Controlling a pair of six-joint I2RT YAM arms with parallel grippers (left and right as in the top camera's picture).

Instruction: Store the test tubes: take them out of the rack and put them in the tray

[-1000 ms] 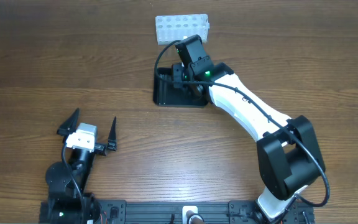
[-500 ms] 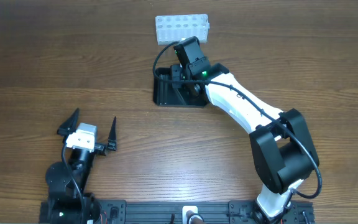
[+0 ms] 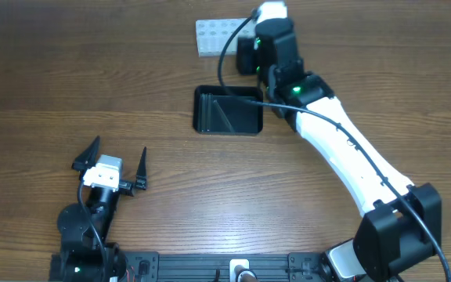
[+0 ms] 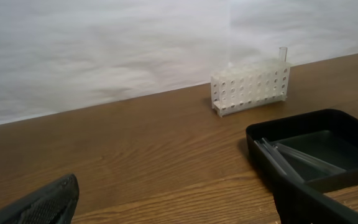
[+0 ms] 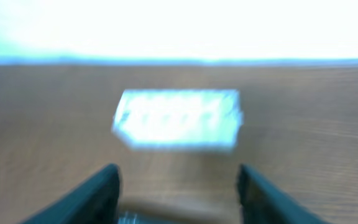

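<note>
Judging by the layout, the task is nearly done: a few test tubes (image 4: pixel 309 158) are laid in the black tray (image 4: pixel 291 122), and one tube (image 4: pixel 283 55) is left upright in the white rack (image 4: pixel 251 88). The right claw (image 5: pixel 178 173) is held apart facing the rack; the left claw (image 3: pixel 119 149) is spread wide, well apart from both.

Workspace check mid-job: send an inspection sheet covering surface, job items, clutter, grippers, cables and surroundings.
Surface: brown wooden table.
Job's things: white rack with one test tube standing at one end; black tray with loose tubes lying flat inside.
Clutter: nothing seen.
Grippers: right gripper open, facing the rack; left gripper open, empty, near its base.
Cables: black cable looped at the right wrist.
Surroundings: white wall behind the table.
</note>
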